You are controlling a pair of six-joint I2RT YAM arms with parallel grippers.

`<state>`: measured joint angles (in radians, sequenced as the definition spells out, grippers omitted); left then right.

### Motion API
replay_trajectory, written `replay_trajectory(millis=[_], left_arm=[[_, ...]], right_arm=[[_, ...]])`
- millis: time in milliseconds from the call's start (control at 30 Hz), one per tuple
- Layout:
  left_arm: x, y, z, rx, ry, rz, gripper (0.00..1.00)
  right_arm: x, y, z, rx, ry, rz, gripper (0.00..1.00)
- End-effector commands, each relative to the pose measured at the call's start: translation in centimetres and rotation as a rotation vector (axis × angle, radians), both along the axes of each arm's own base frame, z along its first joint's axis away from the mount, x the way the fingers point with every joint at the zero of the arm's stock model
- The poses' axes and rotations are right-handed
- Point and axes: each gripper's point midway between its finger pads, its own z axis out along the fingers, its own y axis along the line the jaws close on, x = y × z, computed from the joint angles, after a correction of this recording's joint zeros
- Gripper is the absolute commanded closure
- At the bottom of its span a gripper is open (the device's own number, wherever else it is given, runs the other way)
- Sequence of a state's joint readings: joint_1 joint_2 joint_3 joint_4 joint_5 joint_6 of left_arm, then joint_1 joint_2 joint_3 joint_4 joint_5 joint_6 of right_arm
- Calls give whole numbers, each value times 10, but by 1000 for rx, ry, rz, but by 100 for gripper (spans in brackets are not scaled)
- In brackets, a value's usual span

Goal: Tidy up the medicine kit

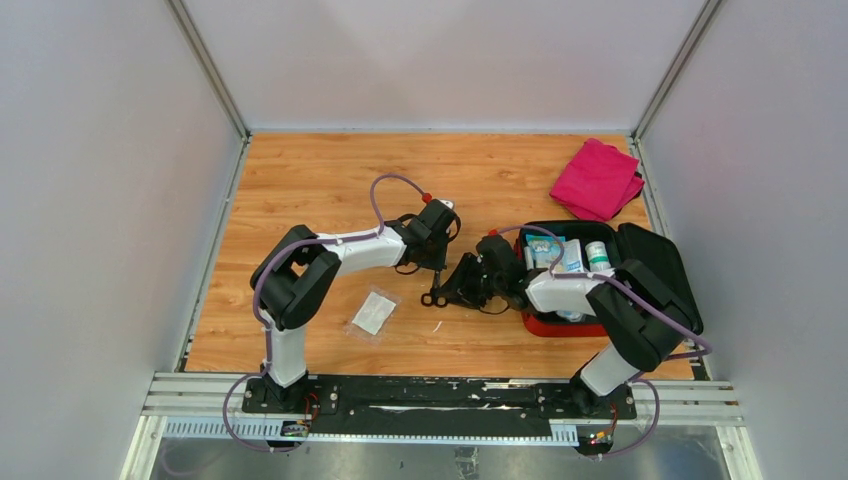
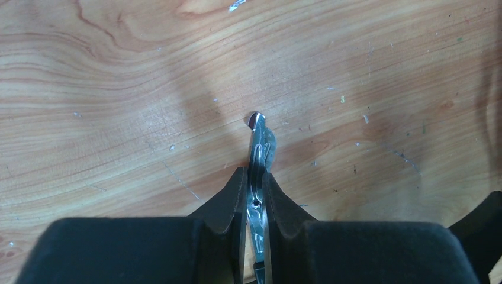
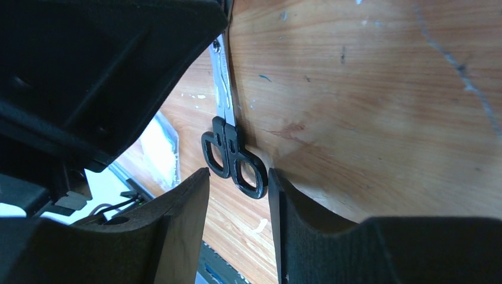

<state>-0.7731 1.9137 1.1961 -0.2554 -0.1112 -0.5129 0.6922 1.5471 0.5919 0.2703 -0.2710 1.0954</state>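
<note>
The medicine kit [image 1: 556, 326], a red soft case with black lining, lies open at the right with its lid [image 1: 655, 265] tipped back. A white bottle [image 1: 597, 255] and packets [image 1: 558, 254] sit inside. My left gripper [image 1: 438, 264] [image 2: 255, 177] is shut on the steel blades of a pair of scissors [image 2: 258, 139]; the blade tip points at the wood. The scissors' black handles [image 3: 237, 160] [image 1: 432, 297] hang just past my right gripper [image 3: 238, 177] [image 1: 458, 288], which is open. One ring is close to its right finger [image 3: 290, 207], and neither finger clamps the handles.
A magenta folded cloth [image 1: 598, 180] lies at the back right, beside the wall. A flat white sachet [image 1: 374, 312] rests on the wooden table [image 1: 320, 180] near the left arm. Grey walls close in three sides, and a metal rail [image 1: 440, 395] runs along the near edge.
</note>
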Motion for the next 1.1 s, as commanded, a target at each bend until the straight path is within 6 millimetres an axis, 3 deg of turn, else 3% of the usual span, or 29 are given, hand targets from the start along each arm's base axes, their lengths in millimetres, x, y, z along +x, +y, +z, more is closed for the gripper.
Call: replay_trajectory(millis=[0, 333, 667, 800, 900, 967, 1067], left_arm=[[-39, 47, -64, 190, 180, 12, 100], [-39, 48, -64, 193, 182, 13, 100], [-39, 49, -62, 197, 179, 14, 100], [-38, 47, -56, 186, 174, 15, 100], [-34, 38, -41, 134, 174, 10, 84], [-31, 32, -29, 96, 168, 9, 68], [-20, 17, 7, 32, 122, -2, 51]], right_arm=[[-19, -1, -24, 4, 89, 3, 54], [-20, 3, -36, 33, 115, -2, 70], [-14, 1, -33, 19, 72, -5, 98], [-11, -4, -27, -10, 37, -5, 100], [-8, -8, -21, -41, 5, 1, 100], [-6, -11, -16, -62, -17, 7, 100], [-4, -16, -9, -92, -46, 11, 100]])
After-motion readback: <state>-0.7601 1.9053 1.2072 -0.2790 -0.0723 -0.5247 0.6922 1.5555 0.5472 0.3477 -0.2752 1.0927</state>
